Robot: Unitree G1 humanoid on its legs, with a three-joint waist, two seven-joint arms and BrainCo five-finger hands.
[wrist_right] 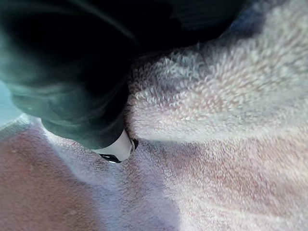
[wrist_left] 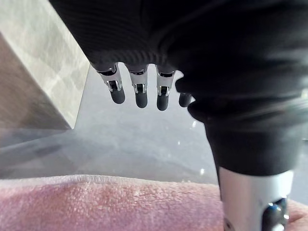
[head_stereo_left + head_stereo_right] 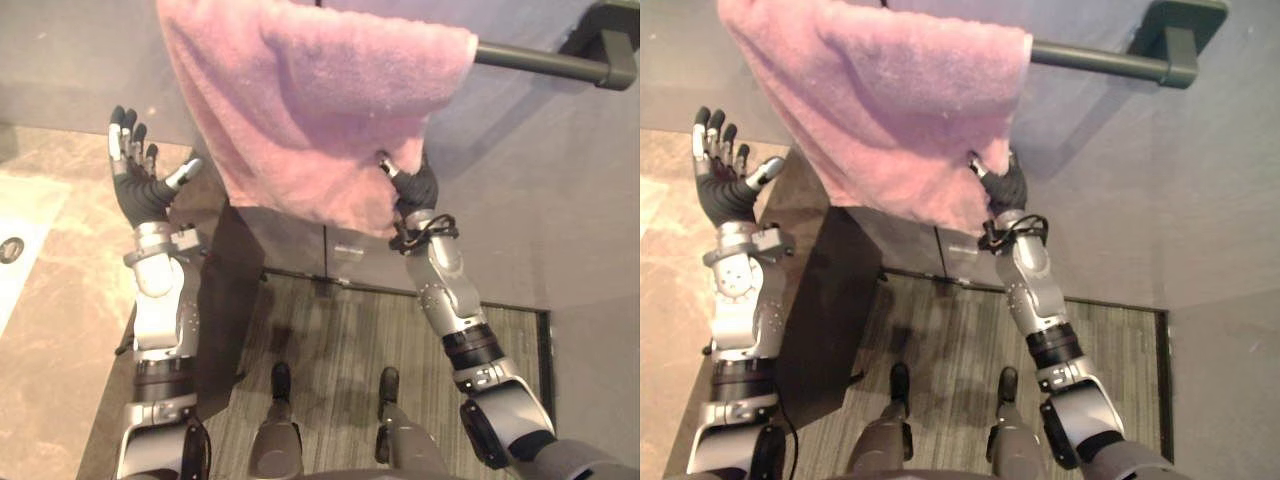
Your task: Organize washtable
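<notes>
Over the right hand (image 3: 417, 189), the pink towel (image 3: 300, 100).

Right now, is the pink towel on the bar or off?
On: the towel drapes over the bar and hangs down from it.

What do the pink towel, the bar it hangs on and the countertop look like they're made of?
Pink towel: looped terry cloth, probably cotton, matte; the pile shows close up.
Bar: likely metal, dark matte coating.
Countertop: beige veined stone or imitation, smooth, slightly glossy.

Left hand (image 2: 202, 53) fingers straight, pink towel (image 2: 96, 204) near, grey wall (image 2: 144, 144) behind
</notes>
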